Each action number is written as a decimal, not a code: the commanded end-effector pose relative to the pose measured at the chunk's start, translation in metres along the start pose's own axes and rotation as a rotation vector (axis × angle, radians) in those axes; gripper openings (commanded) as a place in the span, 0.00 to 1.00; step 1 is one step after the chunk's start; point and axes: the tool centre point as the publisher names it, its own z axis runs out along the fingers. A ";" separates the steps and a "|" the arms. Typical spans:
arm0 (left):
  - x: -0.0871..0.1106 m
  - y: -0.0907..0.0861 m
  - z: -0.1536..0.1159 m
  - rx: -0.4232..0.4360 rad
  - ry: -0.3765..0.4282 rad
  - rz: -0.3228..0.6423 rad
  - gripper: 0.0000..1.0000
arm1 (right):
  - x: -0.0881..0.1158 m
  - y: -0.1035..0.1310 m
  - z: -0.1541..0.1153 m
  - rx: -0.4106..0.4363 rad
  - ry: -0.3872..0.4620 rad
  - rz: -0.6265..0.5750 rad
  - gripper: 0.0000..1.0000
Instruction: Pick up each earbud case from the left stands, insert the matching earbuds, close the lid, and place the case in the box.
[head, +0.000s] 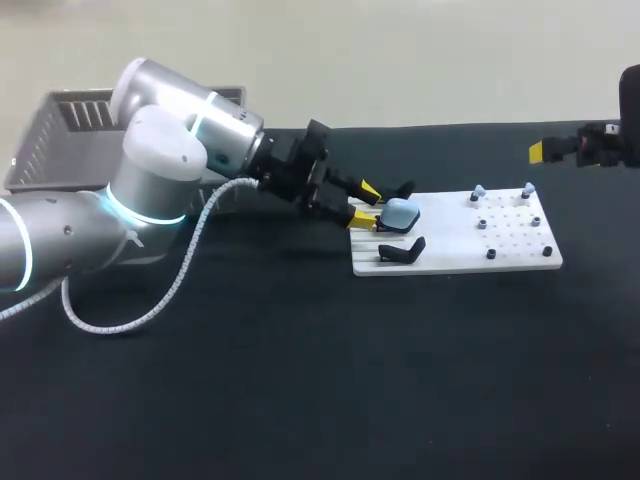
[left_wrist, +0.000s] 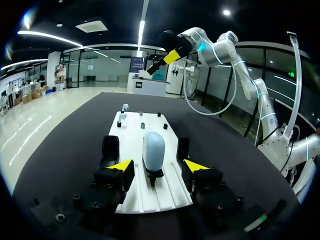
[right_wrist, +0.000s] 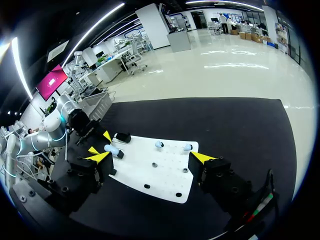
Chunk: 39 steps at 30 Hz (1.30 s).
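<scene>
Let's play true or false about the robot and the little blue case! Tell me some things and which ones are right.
1. The left hand is open, and the blue case sits just ahead of its fingers. True.
2. The right hand is holding the blue case. False: it is open and empty, off at the right side of the table, away from the case.
3. The white board lies on the black table. True.
4. The blue case is already in the grey box. False: it sits on the white board, and the box is behind the left arm.
</scene>
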 end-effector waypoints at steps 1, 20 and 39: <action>0.001 0.004 0.005 0.009 0.001 -0.003 0.68 | 0.000 0.000 0.000 0.002 0.000 -0.001 1.00; -0.002 0.006 0.020 0.029 0.013 0.010 0.64 | 0.000 0.000 0.000 0.002 0.000 -0.001 1.00; -0.001 0.006 0.023 0.016 0.033 0.010 0.55 | 0.000 0.000 0.000 0.002 0.000 -0.001 1.00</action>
